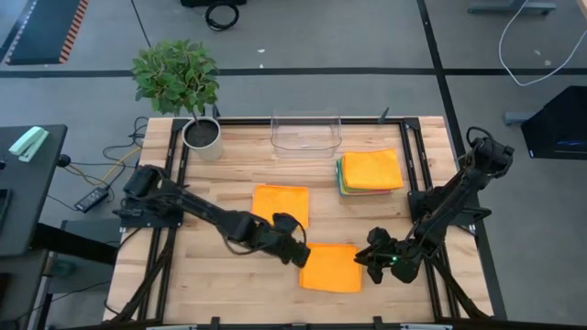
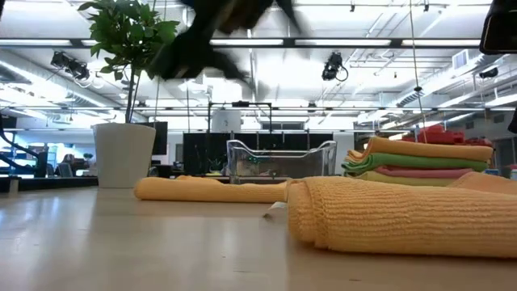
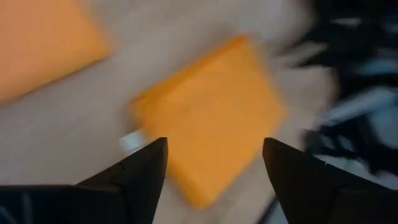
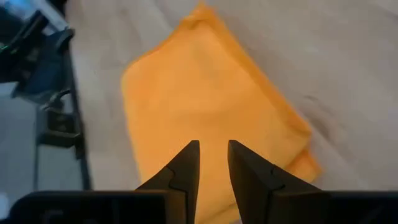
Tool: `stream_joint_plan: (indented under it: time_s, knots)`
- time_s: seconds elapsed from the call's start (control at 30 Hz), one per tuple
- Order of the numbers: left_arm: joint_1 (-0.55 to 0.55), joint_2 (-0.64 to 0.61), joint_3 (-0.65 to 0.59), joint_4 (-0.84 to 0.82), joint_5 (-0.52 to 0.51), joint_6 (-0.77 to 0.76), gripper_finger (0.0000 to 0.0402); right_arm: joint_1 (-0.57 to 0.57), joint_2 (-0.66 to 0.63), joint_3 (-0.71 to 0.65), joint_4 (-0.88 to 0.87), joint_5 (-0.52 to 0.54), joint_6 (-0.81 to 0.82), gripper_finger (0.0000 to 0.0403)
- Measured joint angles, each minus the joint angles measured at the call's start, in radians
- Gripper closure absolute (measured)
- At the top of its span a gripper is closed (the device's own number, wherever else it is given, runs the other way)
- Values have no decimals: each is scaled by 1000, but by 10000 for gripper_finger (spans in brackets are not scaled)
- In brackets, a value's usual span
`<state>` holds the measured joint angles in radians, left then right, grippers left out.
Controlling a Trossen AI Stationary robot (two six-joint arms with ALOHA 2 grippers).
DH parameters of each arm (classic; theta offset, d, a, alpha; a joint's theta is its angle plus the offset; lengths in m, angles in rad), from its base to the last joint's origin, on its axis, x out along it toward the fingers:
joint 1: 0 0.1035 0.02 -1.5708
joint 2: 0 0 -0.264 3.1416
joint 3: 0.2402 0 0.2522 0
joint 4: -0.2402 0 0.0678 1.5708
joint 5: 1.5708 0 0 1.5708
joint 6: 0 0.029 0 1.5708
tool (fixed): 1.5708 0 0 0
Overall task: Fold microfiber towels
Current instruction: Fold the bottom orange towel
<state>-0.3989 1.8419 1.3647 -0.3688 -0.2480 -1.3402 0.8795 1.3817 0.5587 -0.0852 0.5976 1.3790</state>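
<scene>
Orange microfiber lies folded at the near middle of the wooden desk [image 1: 229, 275]: this folded orange towel [image 1: 331, 268] sits between the two arms, flat and free of both. The left tool [image 1: 295, 253] hangs just beside the towel's left edge with its fingers [image 3: 134, 177] spread wide and holding nothing. The right tool [image 1: 367, 259] hangs at the towel's right edge, its fingers [image 4: 183, 171] standing a narrow gap apart with nothing between them. A second orange towel [image 1: 281, 203] lies folded farther back, near the desk's middle and apart from the first. At the back right rests a stack of folded towels [image 1: 371, 171], orange on top with green and pink edges showing below. A clear plastic bin [image 1: 305, 134] stands at the back edge, just left of the stack, and a potted plant [image 1: 181, 87] occupies the back left corner.
</scene>
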Motion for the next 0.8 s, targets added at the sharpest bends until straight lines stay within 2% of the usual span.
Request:
stream_joint_plan:
  time_s: [0.07,0.2,0.3,0.37,0.5,0.6,0.73,0.8]
  knots:
    - [-22,-10,3,42,-45,66,128,0,21,0,-2,20,25,321]
    - [-26,76,1,174,-24,160,163,-36,59,-1,26,35,44,383]
    - [-8,159,2,279,43,256,224,-73,69,-1,51,22,33,395]
    - [-3,197,-1,254,57,293,276,-103,79,0,75,-9,31,397]
    - [3,238,-3,234,13,352,380,-142,97,0,66,-81,42,398]
    - [3,238,3,251,-53,389,385,-161,106,0,53,-104,55,399]
    - [4,240,0,245,-59,416,368,-145,80,28,32,-84,70,400]
    - [4,240,0,253,-59,414,367,-133,64,59,-61,-74,100,400]
